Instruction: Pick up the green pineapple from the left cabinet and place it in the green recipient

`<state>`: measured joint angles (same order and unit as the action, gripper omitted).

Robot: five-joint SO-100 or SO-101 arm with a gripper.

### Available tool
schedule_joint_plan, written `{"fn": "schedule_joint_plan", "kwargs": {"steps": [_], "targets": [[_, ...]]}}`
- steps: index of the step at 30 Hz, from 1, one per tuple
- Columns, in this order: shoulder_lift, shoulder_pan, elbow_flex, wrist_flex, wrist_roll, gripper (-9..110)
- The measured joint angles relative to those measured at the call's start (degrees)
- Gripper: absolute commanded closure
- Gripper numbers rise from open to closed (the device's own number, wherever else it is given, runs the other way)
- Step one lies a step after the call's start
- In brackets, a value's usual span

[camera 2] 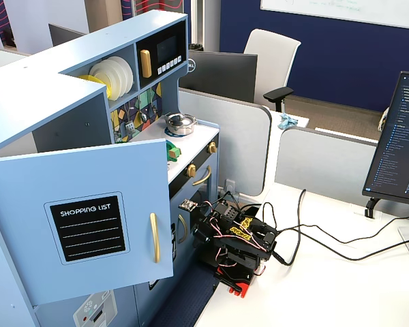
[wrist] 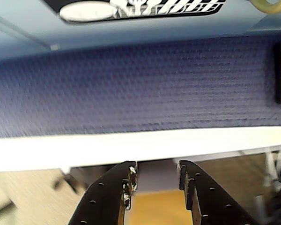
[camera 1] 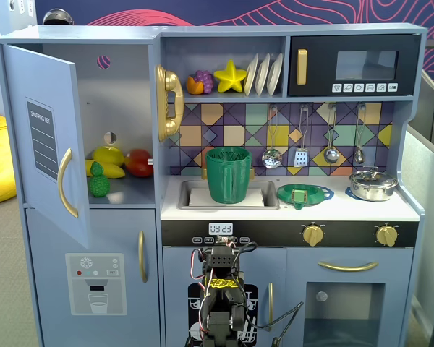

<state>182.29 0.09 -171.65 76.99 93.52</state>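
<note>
The green pineapple (camera 1: 97,181) stands on the shelf of the left cabinet (camera 1: 126,94), in front of a banana and a yellow lemon. The cabinet door (camera 1: 40,141) with the shopping-list label is swung open; in the other fixed view the door (camera 2: 82,225) hides the shelf. The green recipient (camera 1: 228,174) stands upright in the sink. My arm (camera 1: 220,293) is folded low in front of the kitchen, far below both. In the wrist view my gripper (wrist: 157,172) is open with its jaws a little apart and nothing between them, facing blue carpet and a white edge.
A red round fruit (camera 1: 139,163) lies right of the lemon (camera 1: 108,154). A flat green strainer (camera 1: 301,194) and a steel pot (camera 1: 371,185) sit on the counter. A gold toy phone (camera 1: 170,101) hangs by the cabinet. Cables (camera 2: 313,238) trail over the white desk.
</note>
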Motion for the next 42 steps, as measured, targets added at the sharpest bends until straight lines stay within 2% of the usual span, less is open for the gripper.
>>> {"fn": "schedule_joint_plan", "kwargs": {"steps": [5, 12, 14, 20, 24, 32, 42], "targets": [[-2.64, -9.23, -0.26, -9.84, 3.25, 101], [-5.01, -26.1, 0.0, -38.32, 1.49, 101], [-5.01, -30.94, 1.58, -45.0, 1.32, 97], [-7.03, -42.1, 9.93, -51.86, 2.46, 95], [-13.97, -43.77, 16.44, -58.1, 4.75, 87], [-31.82, -43.15, 28.12, -70.14, 3.08, 79], [-48.52, -41.84, 37.18, -81.47, 2.29, 76]]}}
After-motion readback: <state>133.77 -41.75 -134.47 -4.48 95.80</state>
